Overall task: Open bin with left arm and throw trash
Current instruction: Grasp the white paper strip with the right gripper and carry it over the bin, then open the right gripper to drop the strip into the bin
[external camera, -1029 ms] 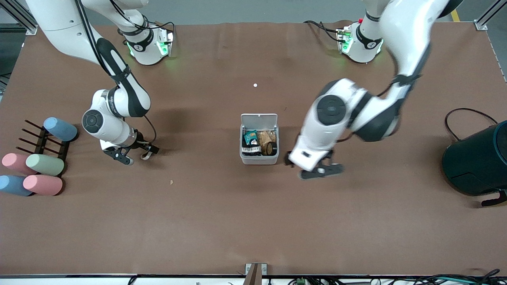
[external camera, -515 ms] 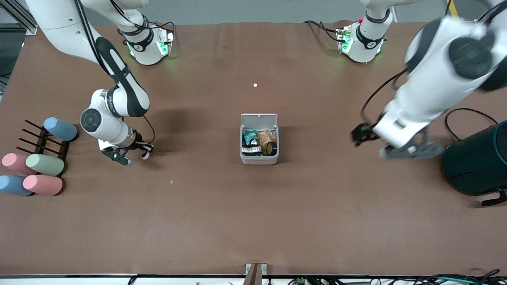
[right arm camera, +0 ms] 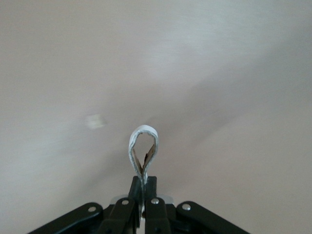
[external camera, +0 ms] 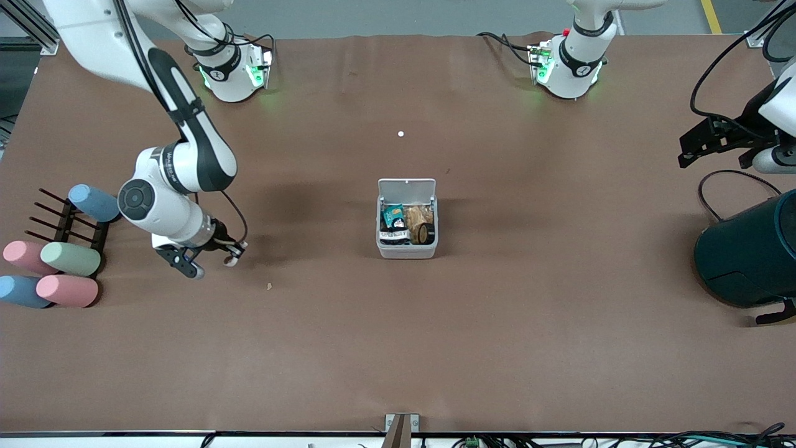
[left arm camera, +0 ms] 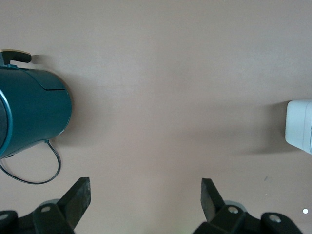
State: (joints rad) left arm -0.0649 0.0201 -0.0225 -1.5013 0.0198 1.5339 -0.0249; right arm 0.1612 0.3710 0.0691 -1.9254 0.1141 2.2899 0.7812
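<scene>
The white bin [external camera: 407, 250] stands at the table's middle with its lid [external camera: 407, 186] raised. Inside lie a black wrapper [external camera: 393, 235], a black tape roll [external camera: 426, 233] and other wrappers. My right gripper [external camera: 224, 253] is shut on a looped white strip [external camera: 234, 255] low over the table, between the bin and the right arm's end. In the right wrist view the loop [right arm camera: 143, 148] sticks out of the shut gripper [right arm camera: 144, 183]. My left gripper [external camera: 771, 163] is raised at the left arm's end, open and empty [left arm camera: 145, 187]. A corner of the bin [left arm camera: 300, 126] shows in the left wrist view.
A large dark teal container [external camera: 746, 249] lies at the left arm's end and shows in the left wrist view [left arm camera: 34, 112]. A rack with pastel cylinders [external camera: 56, 255] stands at the right arm's end. A small scrap [external camera: 269, 286] and a white dot [external camera: 400, 134] lie on the table.
My left arm has swung from beside the bin up and away to its own end of the table. My right gripper has shifted slightly nearer the front camera, holding the loop.
</scene>
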